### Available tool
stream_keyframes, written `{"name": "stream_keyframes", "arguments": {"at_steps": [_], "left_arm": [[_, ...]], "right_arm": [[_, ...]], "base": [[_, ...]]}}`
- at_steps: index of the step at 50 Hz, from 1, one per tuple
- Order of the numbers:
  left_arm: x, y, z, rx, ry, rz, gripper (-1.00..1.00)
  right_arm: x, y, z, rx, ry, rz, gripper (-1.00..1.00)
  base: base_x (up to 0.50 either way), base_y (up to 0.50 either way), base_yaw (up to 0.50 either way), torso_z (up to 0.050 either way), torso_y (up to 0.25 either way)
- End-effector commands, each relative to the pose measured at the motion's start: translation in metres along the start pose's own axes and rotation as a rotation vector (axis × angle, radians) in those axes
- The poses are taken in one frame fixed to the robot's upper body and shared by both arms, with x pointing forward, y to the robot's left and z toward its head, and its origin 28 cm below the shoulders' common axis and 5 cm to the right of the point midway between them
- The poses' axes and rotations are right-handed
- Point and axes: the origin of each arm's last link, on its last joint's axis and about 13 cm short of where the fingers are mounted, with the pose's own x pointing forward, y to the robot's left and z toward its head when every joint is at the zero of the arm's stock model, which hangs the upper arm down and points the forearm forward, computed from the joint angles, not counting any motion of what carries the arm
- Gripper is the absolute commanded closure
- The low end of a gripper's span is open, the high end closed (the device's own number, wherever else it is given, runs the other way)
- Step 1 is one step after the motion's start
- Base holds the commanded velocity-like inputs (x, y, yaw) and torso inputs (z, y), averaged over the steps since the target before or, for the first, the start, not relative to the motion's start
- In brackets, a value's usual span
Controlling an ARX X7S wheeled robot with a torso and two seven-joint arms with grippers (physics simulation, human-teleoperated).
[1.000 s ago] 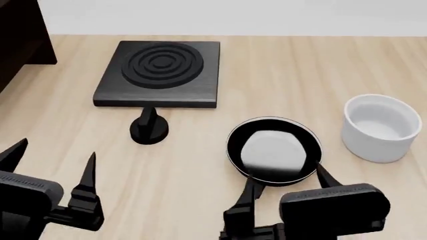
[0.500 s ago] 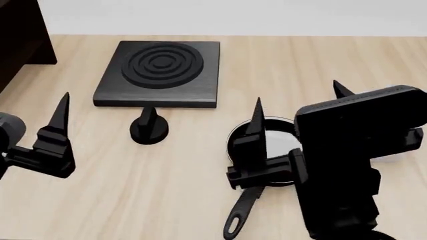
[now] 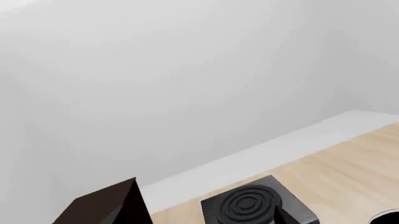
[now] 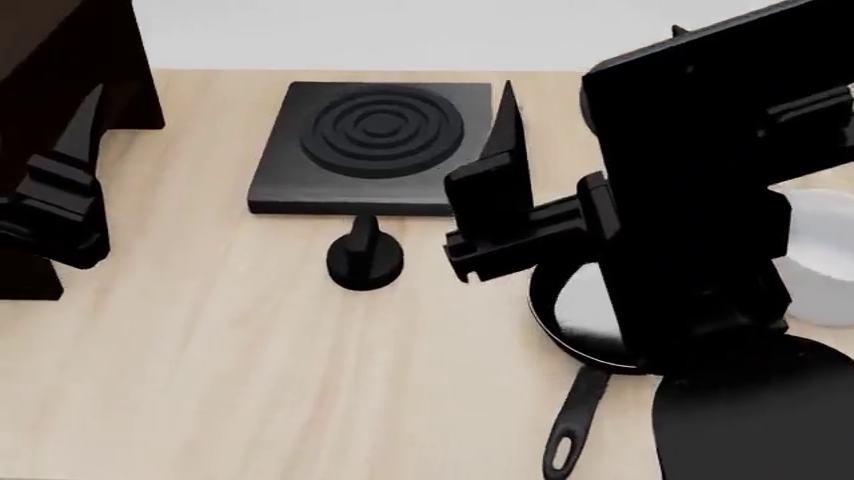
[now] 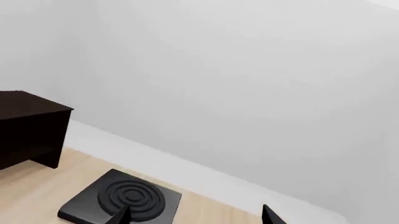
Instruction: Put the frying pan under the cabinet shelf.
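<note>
Here the light wooden counter point(image 4: 240, 370) is seen filling most of the head view, and the cabinet shelf point(image 4: 67, 60), dark brown and near-black, is found at the upper left of the frame. The right arm's black body is raised across the upper right, and much of the scene there is blocked by it. The right hand point(image 4: 587, 100) is held high with its pointed fingers spread wide apart and nothing between them. The black square plate point(image 4: 374, 150) with concentric rings is placed at upper centre. The frying pan point(image 4: 574, 320) is found at lower right on the counter, partly hidden by the arm, with its long handle stretched down toward the bottom edge. A white pot point(image 4: 821, 260) is glimpsed at the right edge. One finger of the left hand point(image 4: 60, 190) is seen at the left edge; whether it is open cannot be told. A small black knob point(image 4: 363, 255) is set below the plate.
</note>
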Motion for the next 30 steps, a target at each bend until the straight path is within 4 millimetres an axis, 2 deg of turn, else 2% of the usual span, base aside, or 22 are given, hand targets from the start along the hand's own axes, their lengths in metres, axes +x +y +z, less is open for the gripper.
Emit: {"name": "stream_keyframes", "arguments": {"at_steps": [1,23,29,30], "left_arm": [[-0.0026,0.0046,0.0134,0.028,-0.013,0.006,-1.0],[-0.0042,-0.0011,0.015,0.039,-0.028,-0.014,-1.0],[-0.0048,-0.0011,0.0203,0.045,-0.039,-0.016,-1.0],[-0.0048,-0.0013,0.0212,0.045,-0.043,-0.018,-1.0]], "right_arm": [[0.0021,-0.0032,0.0142,-0.022,-0.024,0.005,-1.0],[0.001,-0.0067,0.0137,-0.032,-0.022,-0.03,-1.0],[-0.0003,-0.006,0.0189,-0.062,-0.047,-0.019,-1.0],[-0.0013,-0.0056,0.0207,-0.065,-0.095,-0.028,-1.0]], "base": [[0.0,0.5,0.0,0.0,0.0],[0.0,0.5,0.0,0.0,0.0],[0.0,0.05,0.0,0.0,0.0],[0.4,-0.06,0.0,0.0,0.0]]}}
